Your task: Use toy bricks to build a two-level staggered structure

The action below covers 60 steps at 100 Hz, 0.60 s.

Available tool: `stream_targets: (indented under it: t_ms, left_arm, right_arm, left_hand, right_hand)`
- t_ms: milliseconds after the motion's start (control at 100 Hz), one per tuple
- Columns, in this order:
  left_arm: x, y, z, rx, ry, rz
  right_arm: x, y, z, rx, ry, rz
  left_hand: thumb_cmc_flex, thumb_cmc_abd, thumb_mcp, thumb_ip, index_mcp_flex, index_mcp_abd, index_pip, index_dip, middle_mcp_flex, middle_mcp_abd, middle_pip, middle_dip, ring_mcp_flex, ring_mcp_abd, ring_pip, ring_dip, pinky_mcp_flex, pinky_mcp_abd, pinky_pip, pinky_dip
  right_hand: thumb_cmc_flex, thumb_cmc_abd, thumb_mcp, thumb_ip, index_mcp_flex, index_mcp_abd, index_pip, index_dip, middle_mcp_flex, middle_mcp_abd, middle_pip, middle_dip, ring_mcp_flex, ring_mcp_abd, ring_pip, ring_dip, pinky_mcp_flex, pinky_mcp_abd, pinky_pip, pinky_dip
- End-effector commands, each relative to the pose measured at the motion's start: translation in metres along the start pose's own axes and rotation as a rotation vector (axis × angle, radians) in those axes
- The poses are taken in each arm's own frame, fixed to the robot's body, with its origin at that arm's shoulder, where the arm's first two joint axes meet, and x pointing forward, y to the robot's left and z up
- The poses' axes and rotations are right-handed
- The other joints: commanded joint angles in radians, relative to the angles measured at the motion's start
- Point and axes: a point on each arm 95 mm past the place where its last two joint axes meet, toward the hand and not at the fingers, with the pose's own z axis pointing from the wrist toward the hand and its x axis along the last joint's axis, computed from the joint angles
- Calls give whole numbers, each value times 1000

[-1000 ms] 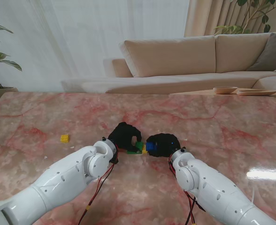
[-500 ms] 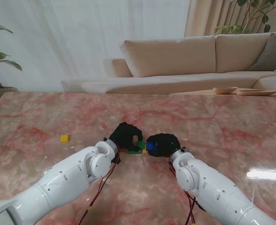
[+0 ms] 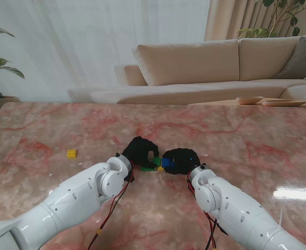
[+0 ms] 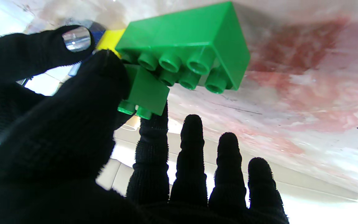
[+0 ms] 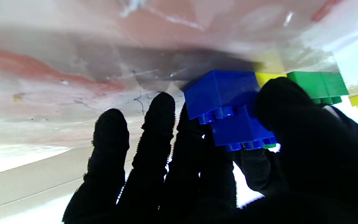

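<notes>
Both hands meet at the brick row mid-table (image 3: 236, 130), well right of the loose yellow brick (image 3: 71, 153).

Left hand (image 3: 138, 151): thumb and index pinch a small green brick (image 4: 146, 91). That brick sits on the studs of the long green brick (image 4: 185, 40), at the end nearest the yellow row brick (image 4: 110, 39). Other three fingers (image 4: 192, 161) are straight and apart, touching nothing.

Right hand (image 3: 180, 160): thumb and a finger clamp a small blue brick (image 5: 239, 129), which sits on the lower blue brick (image 5: 221, 90) and overhangs toward the yellow row brick. The outer fingers are extended and free.

Bottom row on the table, from the long green brick going right: green, yellow, blue, touching end to end. Upper level: the small green and small blue bricks; whether either is fully seated, can't tell. From the stand view the hands cover most of the row; some green, blue and yellow shows between them.
</notes>
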Motion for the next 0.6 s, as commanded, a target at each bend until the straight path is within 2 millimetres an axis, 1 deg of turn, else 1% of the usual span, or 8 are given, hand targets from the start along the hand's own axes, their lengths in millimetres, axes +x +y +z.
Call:
stream_targets:
  t_ms: [0,290,420,500,570,590]
  left_arm:
    - [3,3,1,3,6,-5]
    - [4,2,2,4,16,11]
    - [4,2,1,-3,15,23]
    - [4,2,1,-6,15,26]
    - [4,3,1,-7,17,29]
    - [4,3,1,-7,18,32]
  right_arm:
    - [-4,-19,-8,60,-16,2]
    - [-4,-19,-8,59,-15,3]
    - [-4,-19,-8,60,-14,3]
    - [-4,-19,-8,61,-14,4]
    - [-4,-19,-8,60,-15,4]
    - [-4,-19,-8,60,-15,4]
  left_hand:
    - [-14,50,-1,7,49,-51,86,46,27,-2,-2,11,-8,19,-16,-1,-24,-5,-22,17]
    - [-38,47,1,5,38,-35,71,53,24,0,-3,11,-10,20,-18,-1,-26,-3,-30,22]
    - [-65,49,39,6,11,-14,35,91,16,-1,-8,10,-14,21,-21,-1,-25,-4,-46,31]
    - [-87,53,62,12,-17,-3,29,126,11,1,-7,11,-17,22,-22,-1,-25,-5,-56,35]
    - [-95,58,66,13,-27,1,25,135,9,1,-8,11,-18,23,-22,0,-26,-5,-57,38]
    - [-99,58,71,18,-32,4,23,140,8,1,-8,11,-18,23,-22,0,-27,-4,-58,40]
  right_hand:
    - [-17,-18,26,-31,18,0,19,-8,34,33,-27,-22,30,4,-15,-3,7,-5,31,10]
    - [-18,-19,28,-31,18,-1,19,-8,34,34,-27,-22,31,4,-15,-3,7,-5,32,10]
    - [-19,-18,29,-31,18,1,19,-9,33,35,-28,-22,30,4,-15,-3,7,-5,32,10]
    - [-18,-19,31,-30,19,0,19,-9,34,33,-27,-21,30,5,-15,-3,7,-6,32,10]
    - [-18,-20,32,-30,19,1,19,-8,34,33,-28,-21,31,4,-14,-3,7,-5,33,10]
    - [-18,-20,33,-30,19,1,19,-8,33,34,-28,-21,30,5,-14,-3,7,-5,32,10]
